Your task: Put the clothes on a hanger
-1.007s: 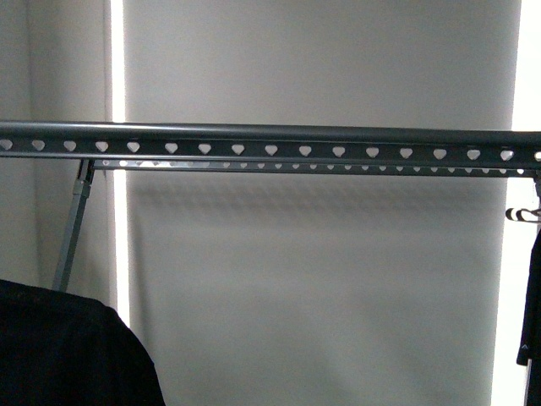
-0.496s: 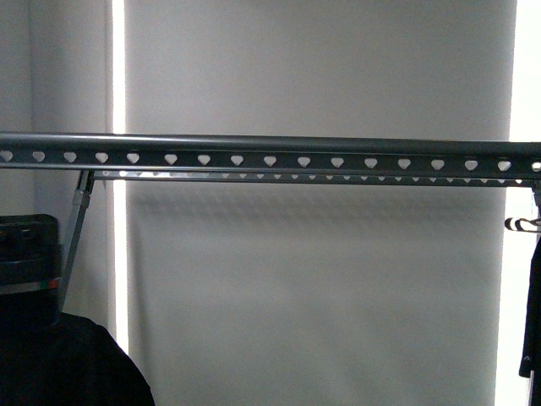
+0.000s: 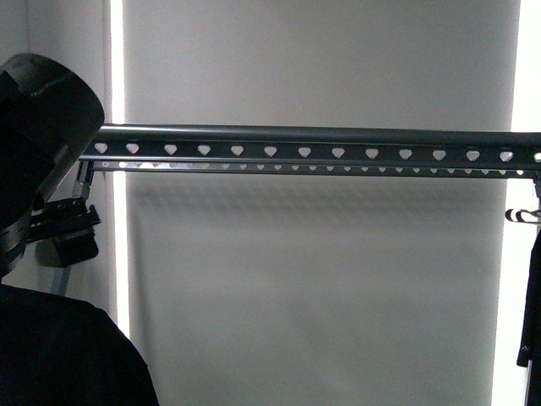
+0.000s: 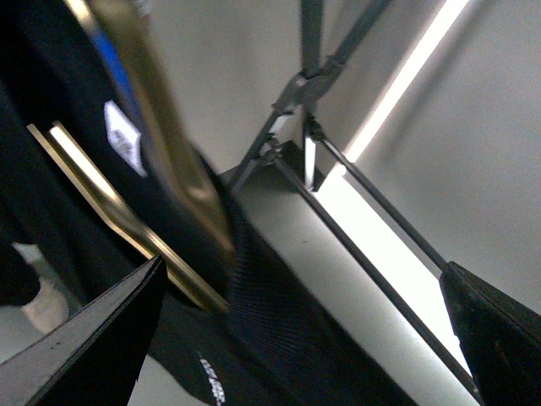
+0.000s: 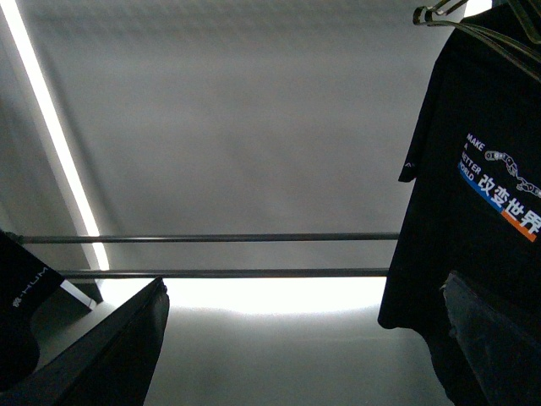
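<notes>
Jaws apart on left gripper, right gripper; one rail, one black T-shirt, one hung garment

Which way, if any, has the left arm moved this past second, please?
Yes, upward: the left arm was below the rail, now it covers its left end.

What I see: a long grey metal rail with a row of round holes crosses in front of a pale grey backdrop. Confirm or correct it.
Not round: the front view shows the long grey metal rail with a row of heart-shaped holes crossing in front of the pale grey backdrop.
</notes>
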Controlling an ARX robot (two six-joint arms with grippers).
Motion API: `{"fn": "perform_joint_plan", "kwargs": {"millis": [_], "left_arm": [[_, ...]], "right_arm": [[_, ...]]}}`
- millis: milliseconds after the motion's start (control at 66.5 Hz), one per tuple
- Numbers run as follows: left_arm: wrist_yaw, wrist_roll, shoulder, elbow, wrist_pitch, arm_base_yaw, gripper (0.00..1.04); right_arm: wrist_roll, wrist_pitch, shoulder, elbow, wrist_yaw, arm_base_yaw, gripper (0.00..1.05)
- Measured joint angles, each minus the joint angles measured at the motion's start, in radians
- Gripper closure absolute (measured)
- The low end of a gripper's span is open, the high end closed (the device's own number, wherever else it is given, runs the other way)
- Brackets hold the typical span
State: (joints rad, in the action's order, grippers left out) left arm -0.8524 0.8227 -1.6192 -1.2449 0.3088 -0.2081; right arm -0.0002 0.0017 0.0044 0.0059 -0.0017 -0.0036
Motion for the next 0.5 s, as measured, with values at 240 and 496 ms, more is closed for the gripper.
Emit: {"fn": "perform_joint_plan", "kwargs": {"millis": [240, 496], "left_arm": [[-0.074, 0.125, -0.043, -0.057, 0.064, -0.025, 0.07], [-0.084, 0.170, -0.133, -0.156, 0.166, -0.034, 0.07]], "right_arm": [[0.000, 0.000, 0.000, 0.000, 0.000, 0.000, 0.07], [0.000, 0.000, 0.000, 0.000, 0.000, 0.000, 0.07]]}}
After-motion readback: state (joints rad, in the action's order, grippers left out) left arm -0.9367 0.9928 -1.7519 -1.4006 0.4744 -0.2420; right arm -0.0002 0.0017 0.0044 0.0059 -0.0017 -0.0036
